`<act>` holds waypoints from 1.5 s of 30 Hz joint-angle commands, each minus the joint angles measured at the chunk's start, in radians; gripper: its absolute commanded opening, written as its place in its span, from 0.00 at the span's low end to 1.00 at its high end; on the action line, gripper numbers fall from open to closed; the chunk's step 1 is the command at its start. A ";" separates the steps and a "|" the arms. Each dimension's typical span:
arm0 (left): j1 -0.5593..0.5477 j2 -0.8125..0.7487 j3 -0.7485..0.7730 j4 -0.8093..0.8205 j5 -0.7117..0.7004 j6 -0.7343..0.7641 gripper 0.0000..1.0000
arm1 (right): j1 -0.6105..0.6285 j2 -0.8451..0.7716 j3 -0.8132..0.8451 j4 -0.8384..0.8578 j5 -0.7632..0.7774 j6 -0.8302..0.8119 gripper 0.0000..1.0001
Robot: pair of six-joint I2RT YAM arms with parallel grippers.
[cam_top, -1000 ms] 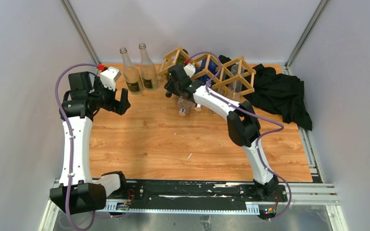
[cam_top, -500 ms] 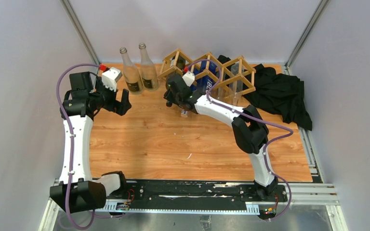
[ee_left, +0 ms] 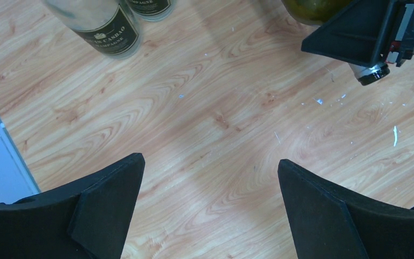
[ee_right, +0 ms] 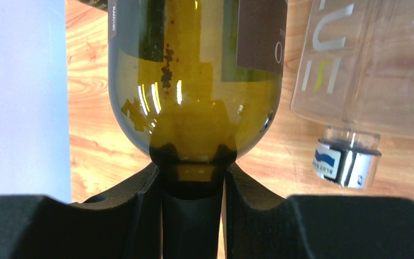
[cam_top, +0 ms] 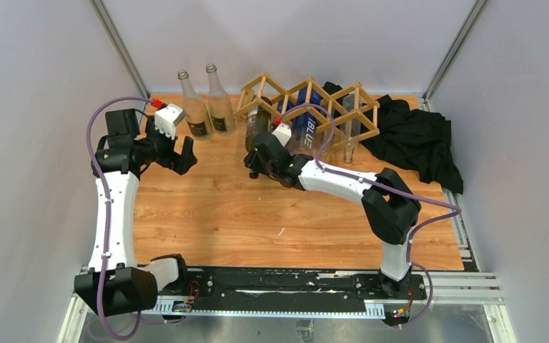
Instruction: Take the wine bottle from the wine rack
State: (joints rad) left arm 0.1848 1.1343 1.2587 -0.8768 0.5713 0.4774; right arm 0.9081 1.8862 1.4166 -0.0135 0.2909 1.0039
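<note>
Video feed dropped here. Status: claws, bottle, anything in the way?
Right claw shut on neck of olive-green glass wine bottle; left claw open, empty. Bottle's base end at light-wood lattice wine rack. Clear silver-capped bottle close alongside.

Wood-grain tabletop (cam_top: 257, 221) boxed in by pale walls (cam_top: 286, 36)
Three sides are closed off by the plain walls; aluminium posts (cam_top: 118, 46) are set in the two rear corners, metal rails (cam_top: 461, 284) are seen along the near edge, and the scene is evenly lit
</note>
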 commanded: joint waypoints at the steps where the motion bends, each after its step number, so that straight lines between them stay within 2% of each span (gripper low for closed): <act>1: 0.002 -0.018 -0.025 0.026 0.047 0.029 1.00 | 0.032 -0.087 -0.053 0.092 0.021 0.009 0.00; 9: 0.001 -0.016 -0.041 0.038 0.089 0.027 1.00 | 0.052 -0.157 -0.136 0.117 -0.015 0.039 0.00; 17: -0.002 -0.056 -0.119 0.044 0.122 0.129 1.00 | 0.052 -0.258 -0.203 0.121 -0.049 0.032 0.00; 27: -0.017 -0.054 -0.151 0.048 0.130 0.184 1.00 | 0.056 -0.326 -0.229 0.095 -0.114 0.019 0.00; 36: -0.050 -0.114 -0.226 0.048 0.185 0.396 1.00 | 0.057 -0.355 -0.197 -0.038 -0.270 -0.068 0.00; 45: -0.159 -0.250 -0.326 0.048 0.200 0.761 1.00 | 0.057 -0.389 -0.162 -0.150 -0.476 -0.196 0.00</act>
State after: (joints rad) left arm 0.0631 0.9436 0.9646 -0.8341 0.7414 1.0279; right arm 0.9520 1.5566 1.1809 -0.1787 -0.0708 0.9222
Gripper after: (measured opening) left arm 0.997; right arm 0.392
